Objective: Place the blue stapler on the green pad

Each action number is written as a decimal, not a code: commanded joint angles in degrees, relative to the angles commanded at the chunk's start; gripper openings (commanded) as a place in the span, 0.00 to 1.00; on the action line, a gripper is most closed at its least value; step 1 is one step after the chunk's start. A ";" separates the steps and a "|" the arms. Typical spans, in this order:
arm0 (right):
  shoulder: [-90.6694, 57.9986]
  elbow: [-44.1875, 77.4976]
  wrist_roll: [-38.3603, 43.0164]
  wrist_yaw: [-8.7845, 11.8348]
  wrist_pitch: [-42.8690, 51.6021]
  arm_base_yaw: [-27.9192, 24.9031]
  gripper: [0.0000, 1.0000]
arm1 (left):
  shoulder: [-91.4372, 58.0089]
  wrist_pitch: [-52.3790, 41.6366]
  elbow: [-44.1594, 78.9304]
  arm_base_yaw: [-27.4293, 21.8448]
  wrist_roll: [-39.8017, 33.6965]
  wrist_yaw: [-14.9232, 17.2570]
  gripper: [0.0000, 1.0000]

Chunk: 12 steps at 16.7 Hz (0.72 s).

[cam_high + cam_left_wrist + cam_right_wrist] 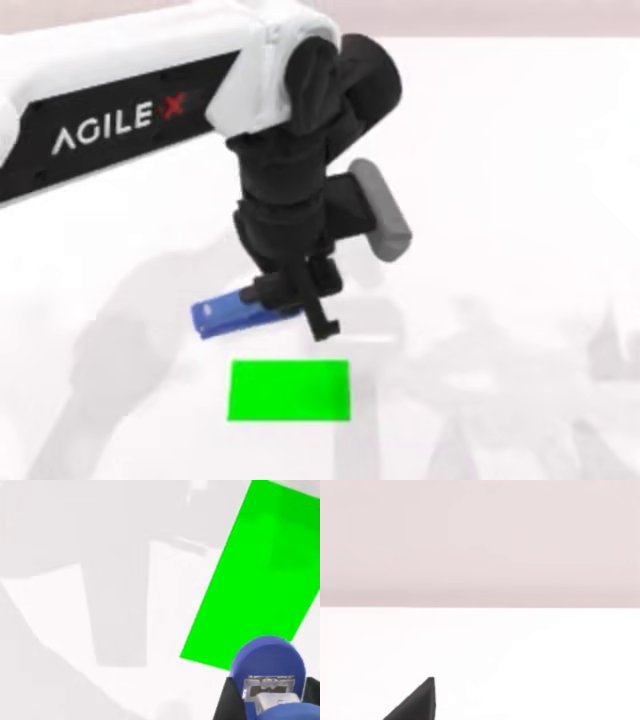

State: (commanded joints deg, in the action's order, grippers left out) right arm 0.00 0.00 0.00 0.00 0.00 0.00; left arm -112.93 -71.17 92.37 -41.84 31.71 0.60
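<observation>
Since the small blue stapler [232,313] needs carrying, left tool [300,305] clamps it at flat green pad's [290,391] 12 o'clock; right tool unseen.

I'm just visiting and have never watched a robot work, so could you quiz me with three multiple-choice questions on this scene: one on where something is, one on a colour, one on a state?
1. Where is the small elongated blue stapler in the top view?
A. Lying on the pad
B. Above the pad's upper edge, not on it
C. At the table's far right

2. What colour is the flat rectangular pad?
A. Bright green
B. Red
C. Yellow

3. What is the left gripper doing?
A. Hanging open, far from everything
B. Resting on the pad
C. Shut on the stapler

Answers:
1. B: the whole pad shows bare, with the stapler beyond its edge.
2. A: both the top and left wrist views show it green.
3. C: its black fingers clasp the stapler's end.

The right arm's gripper is not seen in the top view.
</observation>
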 joint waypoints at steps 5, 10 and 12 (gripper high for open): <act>0.00 0.00 0.00 0.00 0.00 0.00 1.00 | -0.79 0.24 2.37 -7.04 8.85 -0.08 0.00; 0.00 0.00 0.00 0.00 0.00 0.00 1.00 | -0.59 0.45 2.00 -6.84 8.88 -0.10 0.00; 0.00 0.00 0.00 0.00 0.00 0.00 1.00 | -0.86 2.51 0.01 -6.59 9.06 -0.12 0.00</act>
State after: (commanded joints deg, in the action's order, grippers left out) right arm 0.00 0.00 0.00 0.00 0.00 0.00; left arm -113.79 -68.66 92.37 -48.44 40.77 0.48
